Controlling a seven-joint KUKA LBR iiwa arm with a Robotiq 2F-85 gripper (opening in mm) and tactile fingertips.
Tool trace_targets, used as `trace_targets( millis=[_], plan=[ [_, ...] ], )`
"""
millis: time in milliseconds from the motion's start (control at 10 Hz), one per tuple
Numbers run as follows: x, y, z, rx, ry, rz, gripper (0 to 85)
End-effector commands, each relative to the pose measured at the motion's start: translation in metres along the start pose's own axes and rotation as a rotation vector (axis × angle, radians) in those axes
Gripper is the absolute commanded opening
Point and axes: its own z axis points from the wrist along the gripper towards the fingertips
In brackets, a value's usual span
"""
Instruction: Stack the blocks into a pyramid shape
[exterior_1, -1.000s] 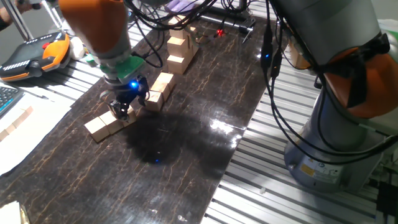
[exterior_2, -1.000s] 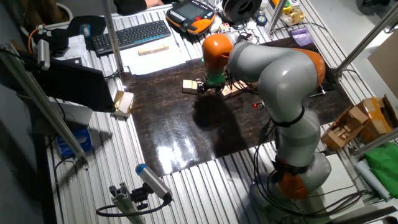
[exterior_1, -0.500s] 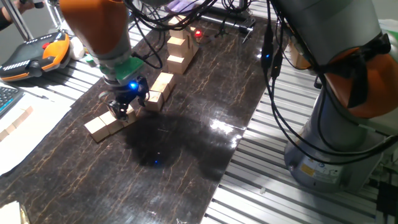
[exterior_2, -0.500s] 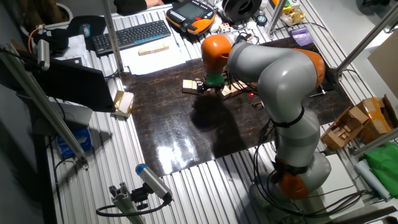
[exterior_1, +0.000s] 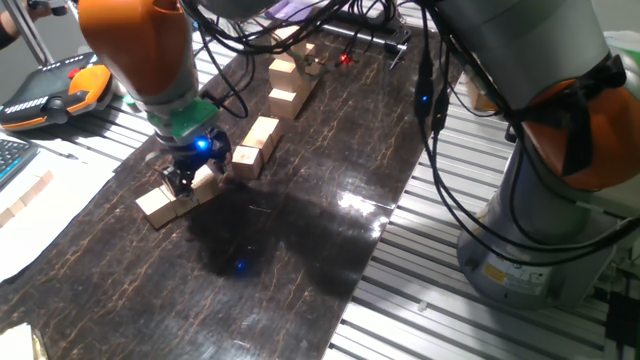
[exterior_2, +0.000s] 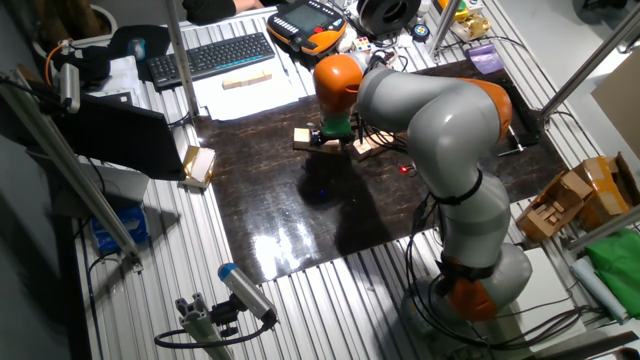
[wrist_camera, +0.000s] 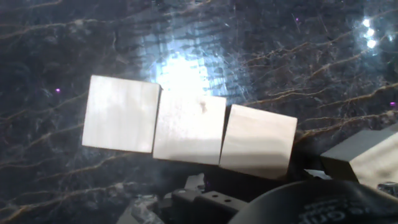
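Three tan blocks (wrist_camera: 189, 130) lie side by side in a straight row on the dark mat, seen from above in the hand view. The same row (exterior_1: 165, 203) sits at the mat's near-left in one fixed view. My gripper (exterior_1: 182, 183) hangs low over the middle of that row, its fingers pointing down. In the other fixed view the gripper (exterior_2: 322, 138) stands just right of a block (exterior_2: 303, 138). Only dark finger parts (wrist_camera: 186, 202) show at the hand view's lower edge, with no block seen between them. More loose blocks (exterior_1: 257, 140) lie just behind the row.
A taller tower of wooden cubes (exterior_1: 285, 82) stands farther back on the mat. An orange teach pendant (exterior_1: 60, 85) and a keyboard (exterior_2: 215, 58) lie off the mat to the left. The arm's grey base (exterior_1: 540, 220) and cables fill the right side.
The gripper has shifted only slightly left along the row. The blocks have not moved.
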Motion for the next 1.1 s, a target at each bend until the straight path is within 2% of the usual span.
trace_targets(
  millis=[0, 200, 500, 1000],
  plan=[
    [0.001, 0.001, 0.001, -0.005, 0.001, 0.001, 77.0],
    [-0.001, 0.003, 0.006, -0.007, 0.0, 0.001, 77.0],
    [-0.012, 0.002, 0.014, -0.021, -0.005, -0.01, 77.7],
    [-0.025, -0.009, 0.014, -0.029, 0.006, -0.036, 75.7]
  ],
)
